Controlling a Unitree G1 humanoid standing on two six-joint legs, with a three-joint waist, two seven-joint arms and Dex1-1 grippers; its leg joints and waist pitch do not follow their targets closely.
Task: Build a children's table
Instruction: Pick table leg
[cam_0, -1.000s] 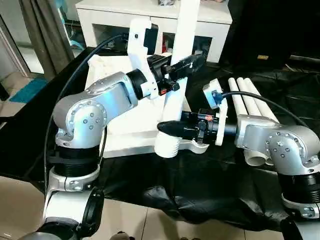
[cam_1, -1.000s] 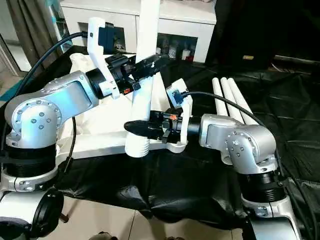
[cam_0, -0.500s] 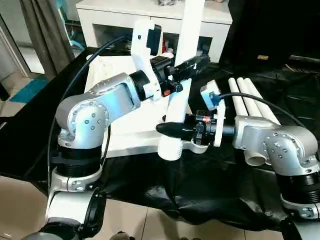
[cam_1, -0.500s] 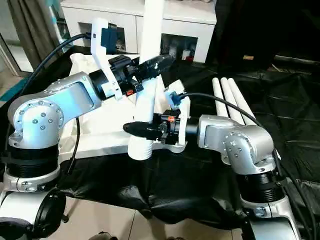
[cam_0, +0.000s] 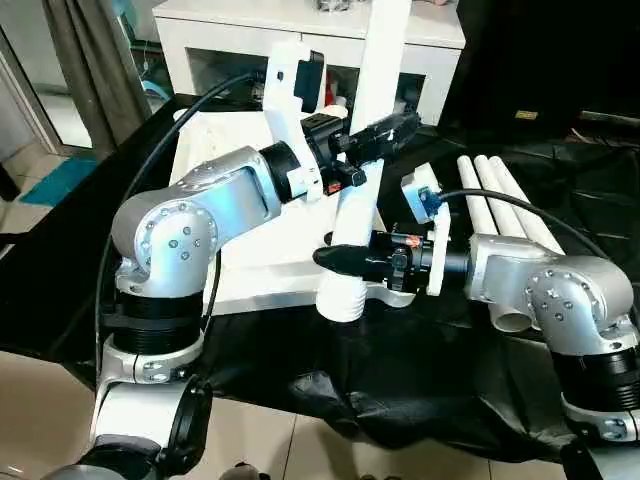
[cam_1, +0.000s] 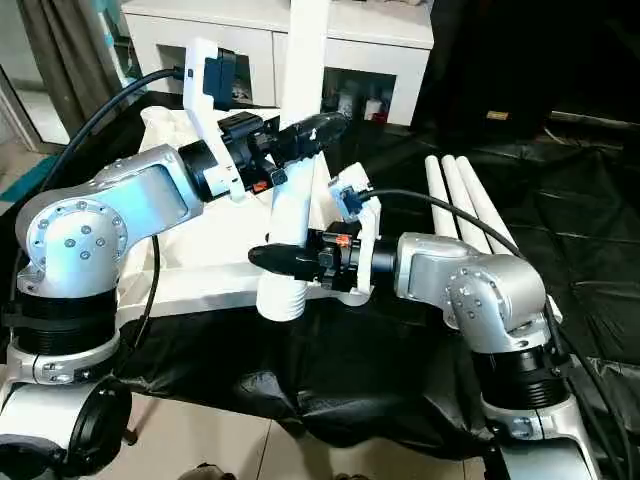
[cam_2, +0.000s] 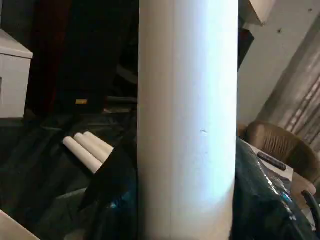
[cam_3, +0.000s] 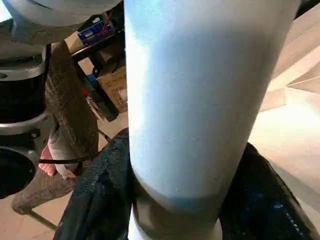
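The left hand (cam_0: 385, 130) grasps 1 upright white leg (cam_0: 358, 190) high up; the right hand (cam_0: 340, 258) grasps it low, just above its flared end at the white tabletop's (cam_0: 245, 265) near edge. 3 spare legs (cam_0: 500, 195) lie on black sheeting (cam_0: 400, 370), right of the tabletop.

Left gripper (cam_0: 385, 128): raised, fingers clamped | Right gripper (cam_0: 340, 258): lower, level, reaching across, fingers clamped | Silver forearms converge
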